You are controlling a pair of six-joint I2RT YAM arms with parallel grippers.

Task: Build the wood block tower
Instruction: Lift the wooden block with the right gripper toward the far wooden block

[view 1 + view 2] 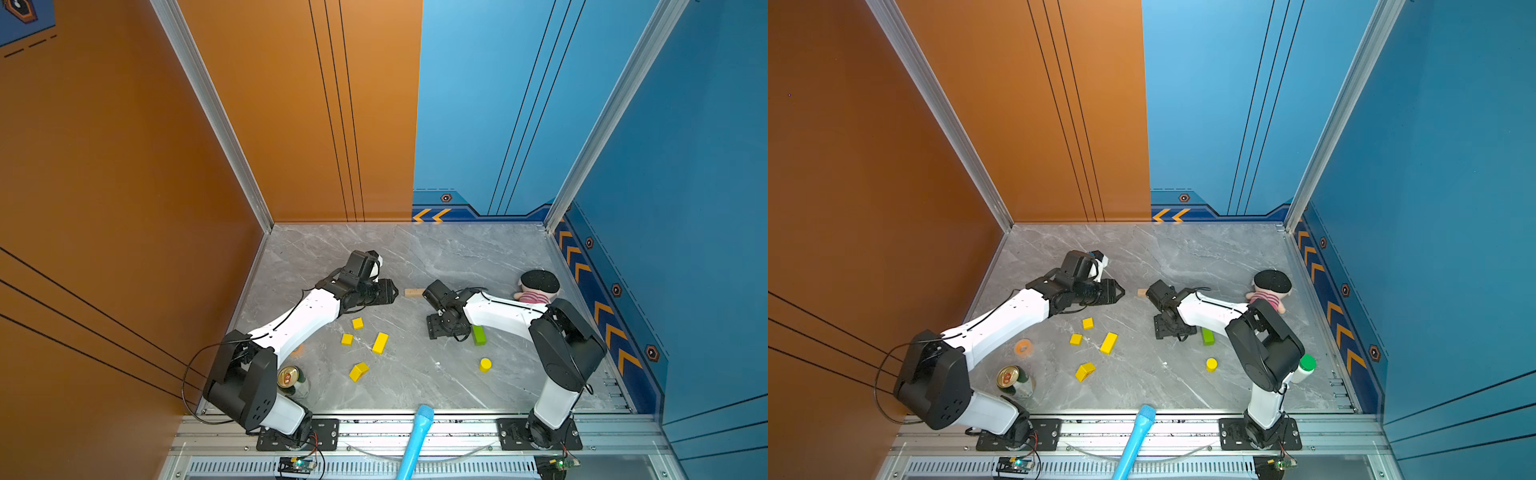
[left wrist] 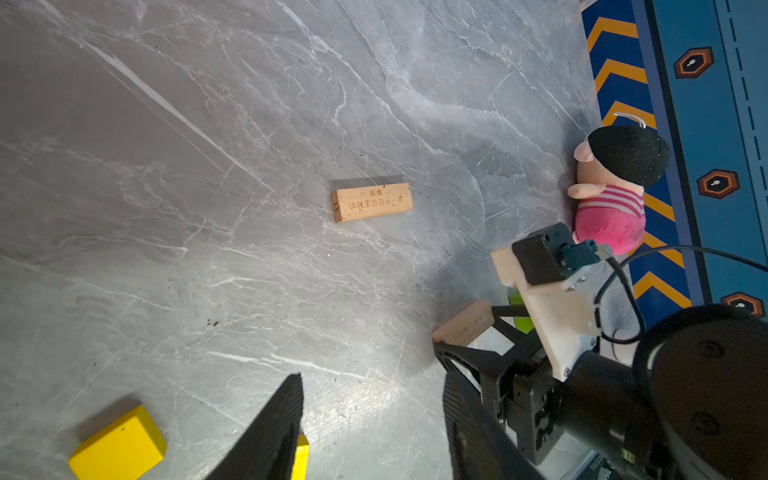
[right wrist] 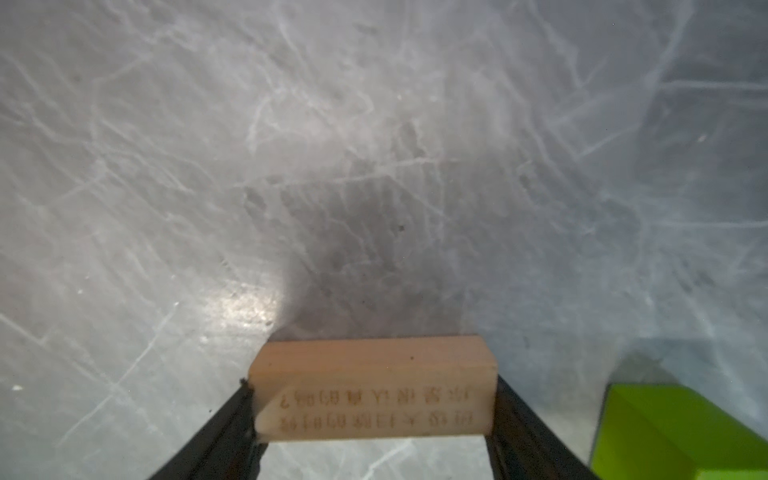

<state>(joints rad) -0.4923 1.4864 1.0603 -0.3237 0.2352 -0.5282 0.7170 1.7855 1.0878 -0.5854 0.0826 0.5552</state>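
Note:
A tan plank (image 3: 374, 388) with printed marks spans the jaws of my right gripper (image 3: 374, 415), which is shut on its two ends. This gripper (image 1: 434, 328) points down near the table, hiding that plank in both top views. A green bar (image 1: 478, 335) lies just beside it. The other tan plank (image 1: 414, 292) lies flat between the arms. My left gripper (image 1: 390, 291) hovers open and empty, aimed toward that plank (image 2: 372, 202). Two yellow cubes (image 1: 358, 323) (image 1: 347, 339), a yellow bar (image 1: 380, 343), a roof-shaped piece (image 1: 358, 371) and a yellow cylinder (image 1: 485, 365) are scattered on the table; no tower stands.
A drink can (image 1: 288, 377) stands by the left arm's base and an orange tape roll (image 1: 1023, 347) lies near it. A plush doll (image 1: 536, 286) lies behind the right arm. A white bottle with green cap (image 1: 1306, 365) is at the right. A blue cylinder (image 1: 415, 440) crosses the front rail.

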